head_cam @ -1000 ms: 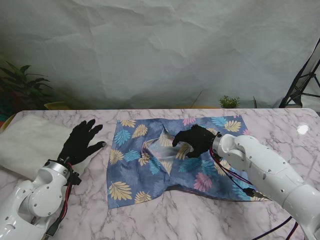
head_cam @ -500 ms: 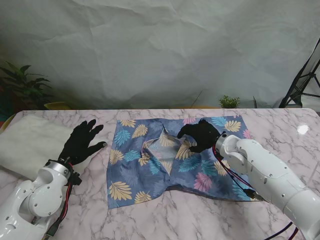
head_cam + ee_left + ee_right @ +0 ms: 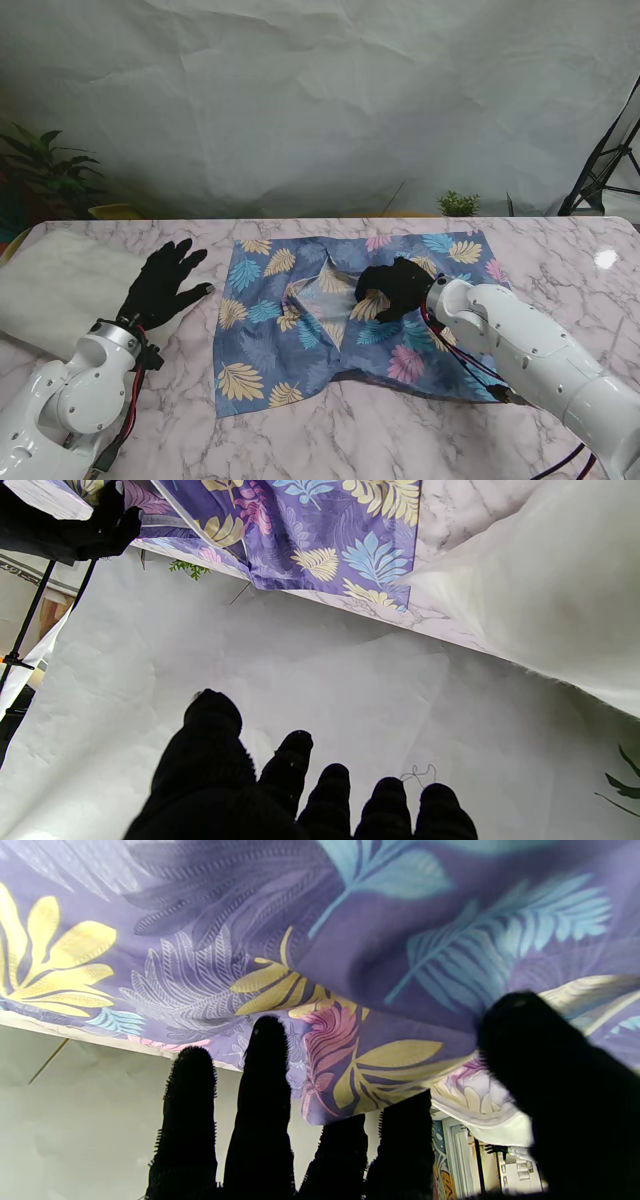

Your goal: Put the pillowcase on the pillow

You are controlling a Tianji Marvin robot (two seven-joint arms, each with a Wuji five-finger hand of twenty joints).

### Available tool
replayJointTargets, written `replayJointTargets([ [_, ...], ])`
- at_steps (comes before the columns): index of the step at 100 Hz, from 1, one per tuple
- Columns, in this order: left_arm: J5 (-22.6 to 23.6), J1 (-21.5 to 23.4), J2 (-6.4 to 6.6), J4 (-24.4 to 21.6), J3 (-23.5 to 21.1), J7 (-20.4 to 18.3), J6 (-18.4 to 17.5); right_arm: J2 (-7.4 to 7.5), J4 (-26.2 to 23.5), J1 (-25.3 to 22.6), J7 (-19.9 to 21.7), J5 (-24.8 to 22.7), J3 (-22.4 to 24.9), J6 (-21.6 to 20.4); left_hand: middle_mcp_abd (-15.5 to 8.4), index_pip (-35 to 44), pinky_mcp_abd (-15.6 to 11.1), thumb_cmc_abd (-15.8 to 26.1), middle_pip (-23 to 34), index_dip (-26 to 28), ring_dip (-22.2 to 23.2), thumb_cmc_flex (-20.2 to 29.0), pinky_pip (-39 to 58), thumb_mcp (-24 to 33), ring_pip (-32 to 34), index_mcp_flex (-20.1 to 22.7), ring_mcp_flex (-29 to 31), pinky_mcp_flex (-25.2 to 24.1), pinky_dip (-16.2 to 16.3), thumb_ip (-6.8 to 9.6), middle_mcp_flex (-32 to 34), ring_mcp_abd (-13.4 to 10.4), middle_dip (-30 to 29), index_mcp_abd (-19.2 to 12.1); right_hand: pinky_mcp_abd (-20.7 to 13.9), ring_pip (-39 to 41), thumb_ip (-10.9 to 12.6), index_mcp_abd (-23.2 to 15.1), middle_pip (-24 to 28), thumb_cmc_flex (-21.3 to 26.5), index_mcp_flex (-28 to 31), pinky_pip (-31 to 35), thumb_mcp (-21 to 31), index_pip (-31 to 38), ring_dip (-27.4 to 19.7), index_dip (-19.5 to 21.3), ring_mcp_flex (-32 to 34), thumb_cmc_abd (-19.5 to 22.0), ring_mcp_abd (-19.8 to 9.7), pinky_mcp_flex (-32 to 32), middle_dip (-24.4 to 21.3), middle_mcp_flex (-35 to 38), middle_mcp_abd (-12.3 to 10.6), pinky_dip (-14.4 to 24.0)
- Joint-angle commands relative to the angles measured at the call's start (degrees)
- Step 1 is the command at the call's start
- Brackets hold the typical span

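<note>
glossy marble table [image 3: 360, 430]; matt printed cloth pillowcase [image 3: 300, 330]; soft white fuzzy pillow [image 3: 50, 285].

Even bright light, soft shadows

pillowcase [image 3: 340, 320]: purple-blue, yellow/pink/teal leaf print | pillow [image 3: 55, 285]: white | table [image 3: 380, 430]: white-grey marble

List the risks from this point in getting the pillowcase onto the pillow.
1. The right hand is closing its fingers on the cloth at the pillowcase opening; it may pinch both layers and keep the opening shut.
2. The left hand is held open beside the pillow, holding nothing, so the pillow is unsecured and could slide when pushed.
3. The cloth is wrinkled; pulling it could drag it along the table.
</note>
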Motion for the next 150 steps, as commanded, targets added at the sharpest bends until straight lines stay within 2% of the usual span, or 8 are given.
replayJointTargets([
  [1,-0.1,0.1,-0.10,-0.2,0.2,-0.8,0.1,-0.47,0.4,0.5,-0.7,0.2,-0.5,0.2,0.2,0.0,0.7,2.4,-1.7,0.4,0.2,1.8,1.0,-0.3,-0.9,0.2,-0.4,-1.2,1.0,0.97,-1.6,0.2,0.4,-1.2,-0.7,4.0,-1.1,-2.9,3.0,3.0,3.5,3.3,3.5,2.3,2.2,2.2,4.9,-3.8,-3.6,2.4,1.2,1.6,0.5,2.5],
  [18,-0.1,0.1,-0.11,-0.2,0.2,-0.8,0.1,-1.40,3.4,2.7,-1.8,2.4,-3.2,-0.9,0.2,0.1,0.8,2.3,-1.8,0.4,0.4,1.8,1.4,-0.2,-0.7,0.2,-0.3,-1.2,1.5,1.00,-1.6,0.2,0.4,-1.3,-5.3,15.5,0.0,0.1,8.0,11.4,7.9,8.7,8.5,2.5,9.7,3.7,15.9,-8.1,-13.5,11.7,3.4,5.9,4.1,5.6],
  [24,-0.1,0.1,-0.11,-0.2,0.2,-0.8,0.1,-1.62,3.7,2.8,-1.2,3.6,-3.0,-1.4,0.2,0.0,0.8,2.3,-1.8,0.4,0.4,1.8,1.5,-0.2,-0.7,0.1,-0.3,-1.3,1.7,1.00,-1.6,0.1,0.4,-1.3,-6.6,21.2,-7.8,1.6,9.4,17.0,7.9,10.4,7.7,1.9,14.3,3.6,18.4,-11.6,-14.8,14.9,4.0,7.9,5.4,5.9],
  [35,-0.3,0.1,-0.10,-0.3,0.2,-1.0,0.3,-1.43,2.9,2.3,-0.2,3.6,-1.4,-2.3,0.2,0.1,0.8,2.3,-1.8,0.4,0.5,1.9,1.7,-0.2,-0.6,0.2,-0.3,-1.3,1.9,1.01,-1.6,0.2,0.4,-1.2,-10.7,41.3,-8.4,2.9,12.1,22.0,9.6,15.1,8.1,1.4,16.9,3.3,17.0,-13.0,-21.0,19.2,5.2,11.8,5.7,7.1],
  [43,-0.4,0.1,-0.12,-0.3,0.2,-0.9,0.2,-1.12,1.6,1.4,0.7,3.4,0.5,-3.1,0.3,0.0,0.8,2.2,-1.8,0.4,0.5,1.9,1.7,-0.2,-0.5,0.1,-0.3,-1.4,2.1,1.01,-1.6,0.2,0.4,-1.1,-11.7,45.9,-7.8,3.1,12.3,22.2,15.7,16.2,8.9,1.2,15.5,3.1,16.7,-11.7,-20.6,21.2,5.0,18.8,6.6,7.5],
  [69,-0.4,0.4,-0.18,-0.6,0.1,-0.7,0.5,-0.99,-0.2,-1.3,1.6,4.5,6.1,-7.2,0.5,0.0,0.8,2.7,-1.8,0.4,0.5,1.6,1.8,-0.2,-0.4,0.1,-0.2,-1.4,2.5,0.99,-1.7,0.1,0.4,-1.0,-10.8,45.9,-7.6,-3.1,9.6,24.0,35.0,15.5,8.2,14.8,21.8,-16.2,20.5,-7.0,-17.9,24.5,5.4,39.9,6.5,6.1],
  [100,-0.9,0.2,-0.19,-0.5,0.2,-1.0,0.5,-0.95,-5.3,-7.5,5.0,8.1,15.2,-8.9,0.0,0.1,0.8,3.1,-1.7,0.5,0.6,1.5,1.8,-0.3,-0.1,0.4,0.0,-1.5,2.9,0.96,-1.1,-0.2,0.4,-1.1,-5.4,39.3,-9.4,-4.4,8.8,21.9,35.2,15.6,13.8,18.0,26.2,-10.7,32.9,-7.4,-18.0,27.2,11.8,47.8,10.6,5.1],
  [150,-3.4,-0.2,-0.47,0.3,0.1,-0.8,1.5,-2.57,-14.5,-14.2,6.0,16.3,23.2,-5.7,-0.6,0.4,0.6,3.0,-1.4,0.6,0.6,1.6,2.0,-0.3,0.7,1.4,0.4,-1.4,3.5,0.95,0.7,-0.5,0.7,-1.1,-4.0,42.0,-9.8,-2.7,9.0,23.9,31.8,16.3,13.0,19.6,30.3,-5.3,33.2,-4.0,-17.7,28.6,17.1,47.7,12.0,4.9],
])
